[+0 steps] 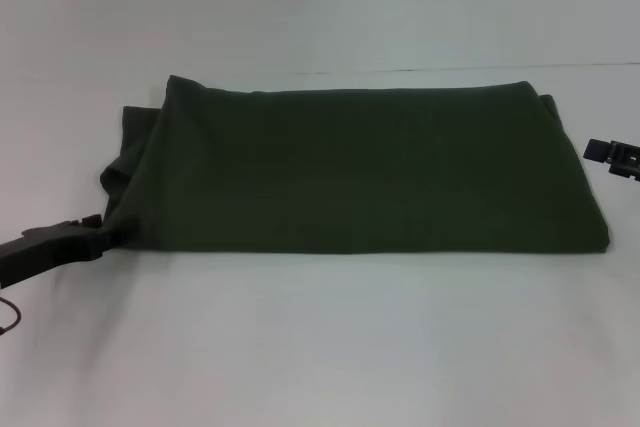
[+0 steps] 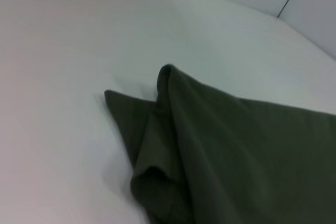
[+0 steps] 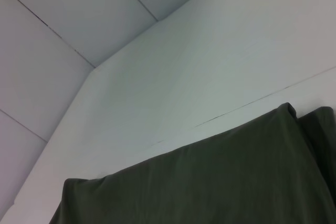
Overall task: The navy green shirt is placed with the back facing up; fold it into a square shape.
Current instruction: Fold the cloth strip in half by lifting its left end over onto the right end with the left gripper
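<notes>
The navy green shirt point(image 1: 350, 172) lies on the white counter point(image 1: 320, 347), in the middle and a bit toward the back. It is folded into a long, wide band that runs from left to right. The side that faces up is plain. The front edge looks straight and flat.

The left end of the shirt is bunched up. A few layers of cloth are lifted and folded over there, and the left wrist view shows a soft fold point(image 2: 157, 177) rolled up near the corner.

The left pincer point(image 1: 95, 232) is down low at the front left corner of the shirt. Its tip touches the cloth there, and it seems to be pinching the corner, but the tip is dark against the dark cloth, so this is hard to be sure of.

The right pincer point(image 1: 612, 155) is just beside the right end of the shirt, apart from it. I cannot tell if it is released or clenched.
</notes>
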`<state>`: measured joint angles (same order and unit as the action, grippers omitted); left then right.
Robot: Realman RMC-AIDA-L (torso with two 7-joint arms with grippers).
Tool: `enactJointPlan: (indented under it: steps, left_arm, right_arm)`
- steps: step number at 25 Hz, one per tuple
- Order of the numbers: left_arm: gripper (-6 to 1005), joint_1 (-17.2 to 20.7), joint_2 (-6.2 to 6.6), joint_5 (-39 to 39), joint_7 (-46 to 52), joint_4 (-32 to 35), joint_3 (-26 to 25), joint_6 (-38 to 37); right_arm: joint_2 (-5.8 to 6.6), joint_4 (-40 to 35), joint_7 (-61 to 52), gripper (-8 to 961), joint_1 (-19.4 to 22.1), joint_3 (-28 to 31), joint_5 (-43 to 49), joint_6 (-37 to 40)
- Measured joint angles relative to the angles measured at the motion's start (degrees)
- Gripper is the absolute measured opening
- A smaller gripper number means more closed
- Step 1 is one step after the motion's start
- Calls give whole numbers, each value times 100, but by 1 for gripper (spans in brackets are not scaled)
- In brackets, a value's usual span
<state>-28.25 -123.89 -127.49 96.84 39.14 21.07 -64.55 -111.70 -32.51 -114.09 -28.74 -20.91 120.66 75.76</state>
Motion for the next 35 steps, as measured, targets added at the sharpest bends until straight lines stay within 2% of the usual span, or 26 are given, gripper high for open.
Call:
enactJointPlan:
  steps: [15,20,31,35]
  left_arm:
    - [637,-10,-3,-54,-18,26,19,-62]
    - [467,-37,8,-186,-21,42,20,-31]
    - [18,-41,14,-186,-18,112,20,-7]
    - [17,-29,14,-186,-14,156,21,-15]
  right_arm:
    - [-9,17,43,762,18,0,1,-48]
    - [-16,17,51,761,39,0,1,-48]
    - [17,33,-19,761,20,-73,184,-224]
    - [22,45,-151,761,-28,-146,370,-404]
